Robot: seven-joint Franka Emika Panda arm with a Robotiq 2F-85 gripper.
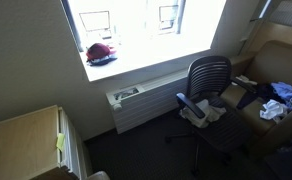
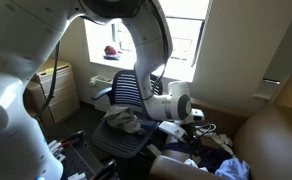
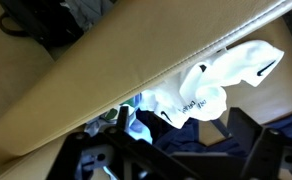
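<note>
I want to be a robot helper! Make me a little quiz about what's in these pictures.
1. True or false: the fingers are shut tight on the white cloth.
2. What lies on the seat of the office chair? A) a grey cloth B) a book C) a ball
3. Fill in the gap: the red thing lies on the window ____.

Key:
1. False: in the wrist view the fingers stand open.
2. A
3. sill
</note>
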